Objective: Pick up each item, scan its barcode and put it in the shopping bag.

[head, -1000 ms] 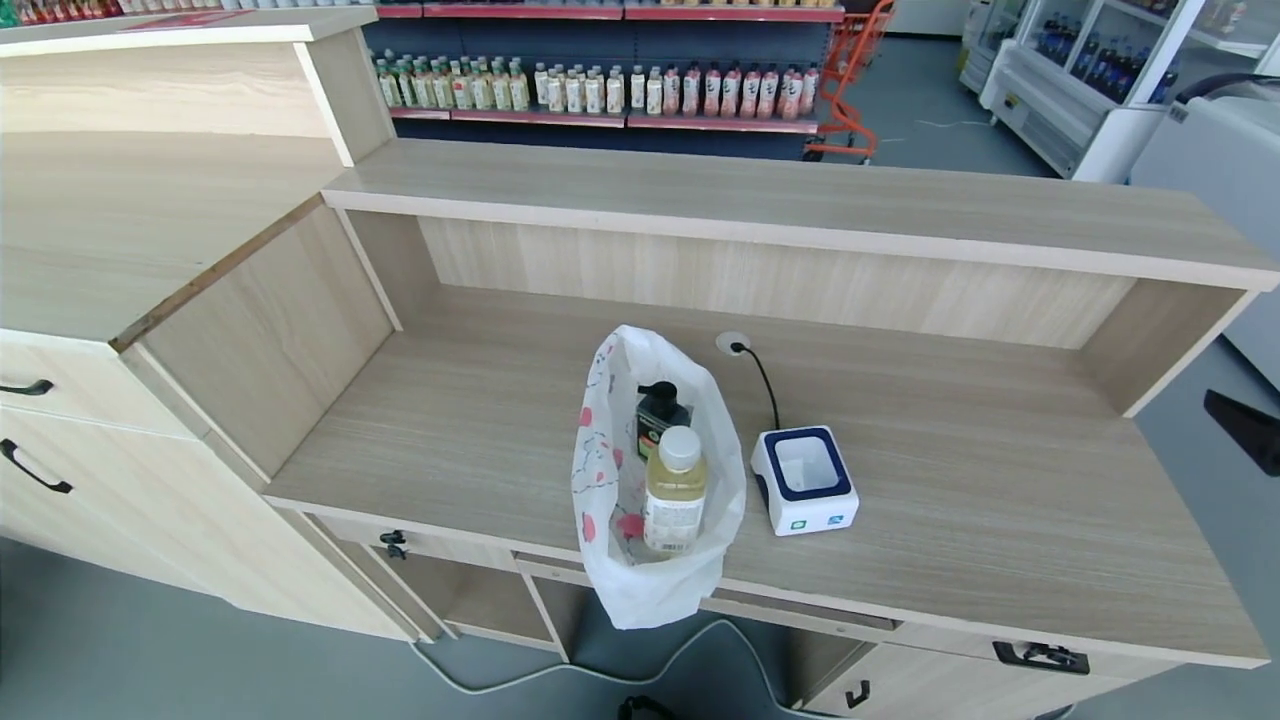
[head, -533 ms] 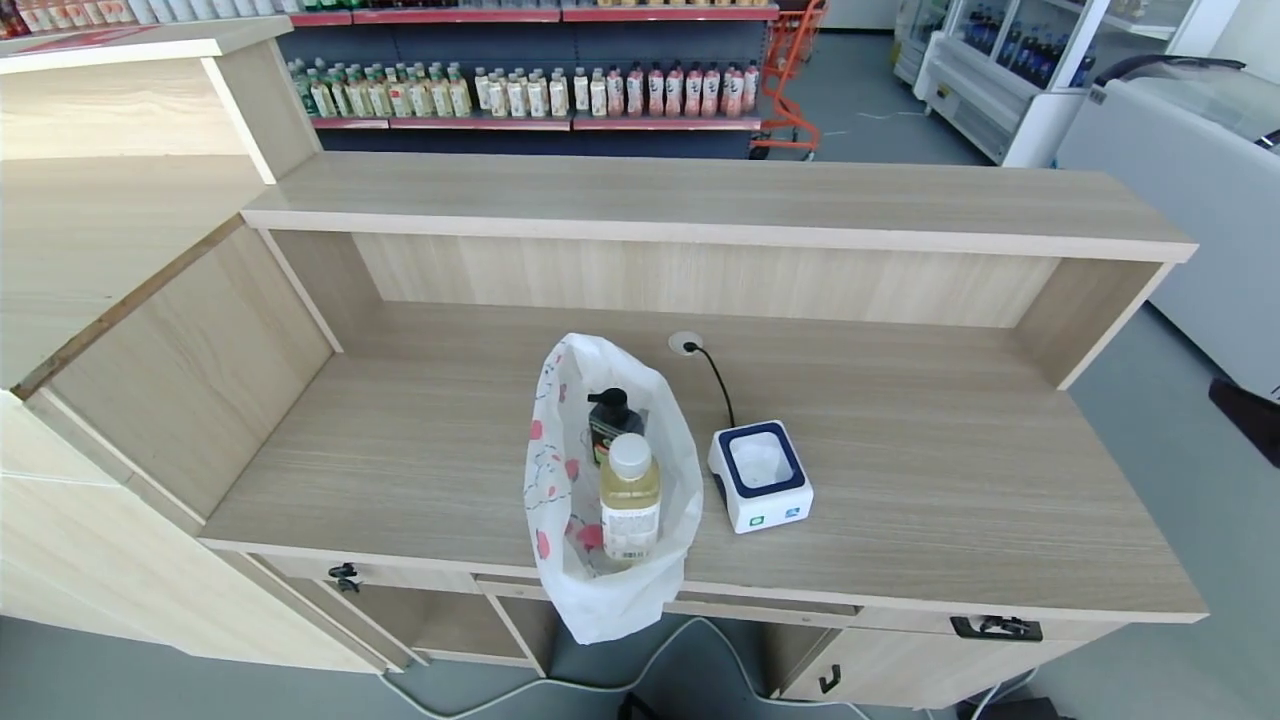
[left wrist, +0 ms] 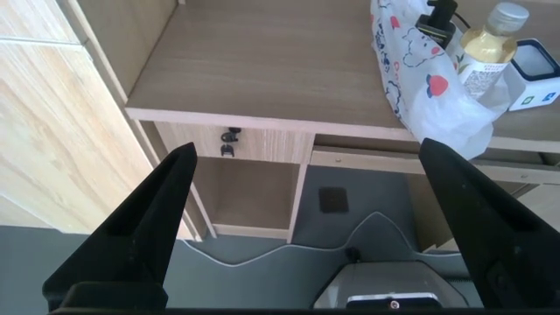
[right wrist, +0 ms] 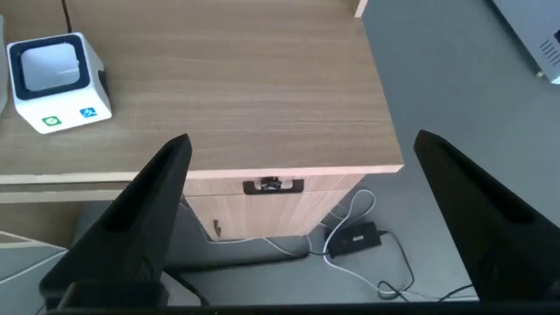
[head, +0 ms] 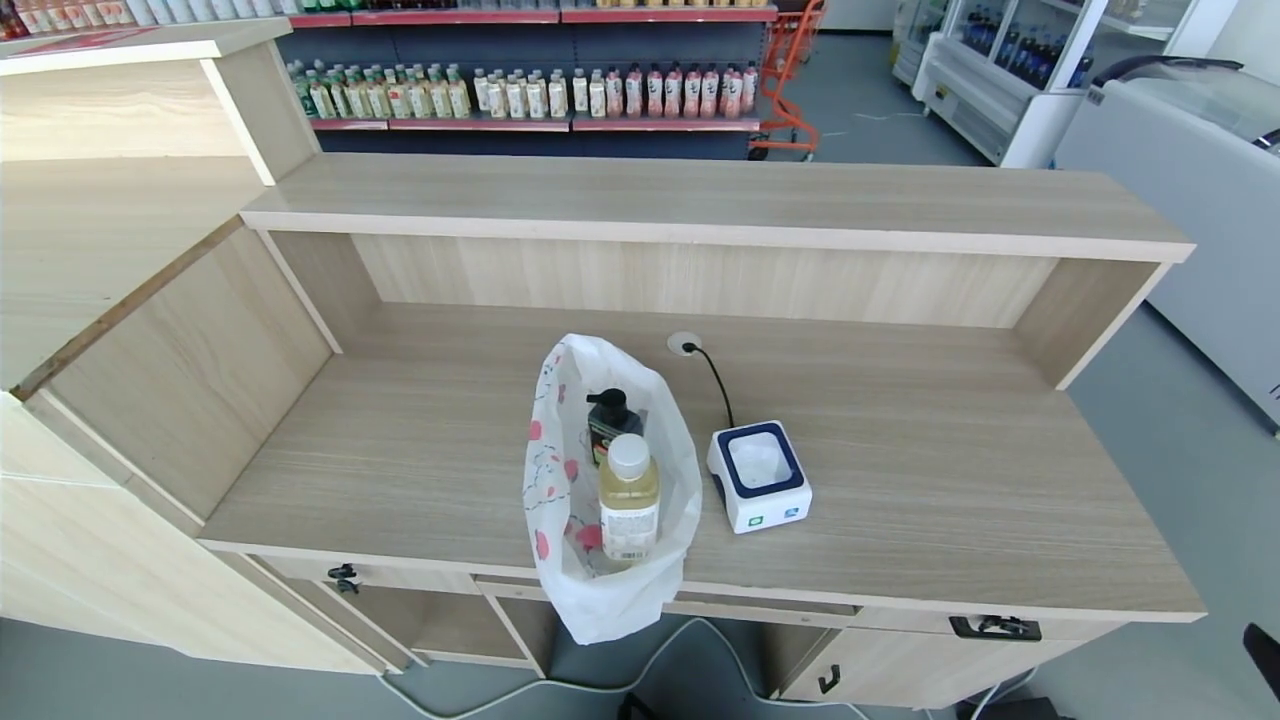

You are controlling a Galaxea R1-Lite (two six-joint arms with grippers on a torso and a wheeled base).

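A white shopping bag with red prints (head: 560, 470) stands open at the front edge of the wooden counter (head: 950, 500). Inside it stand a bottle of yellow drink with a white cap (head: 628, 500) and a black pump bottle (head: 608, 420). A white and blue barcode scanner (head: 758, 475) sits just right of the bag. My left gripper (left wrist: 306, 147) hangs open and empty in front of the counter, above its edge, with the bag (left wrist: 411, 87) off to one side. My right gripper (right wrist: 302, 138) is open and empty too, higher than the counter top, before its right end, near the scanner (right wrist: 57, 79).
A raised ledge (head: 700, 200) runs along the counter's back, and a tall cabinet (head: 100, 250) closes the left side. Drawers with black handles (head: 995, 627) sit under the front edge. Cables (right wrist: 350, 241) lie on the floor. Store shelves and freezers stand behind.
The head camera shifted early on, sliding the whole counter left in the picture. Since then, a dark part at the right edge has dropped to the bottom right corner. Bag, bottles and scanner stay put.
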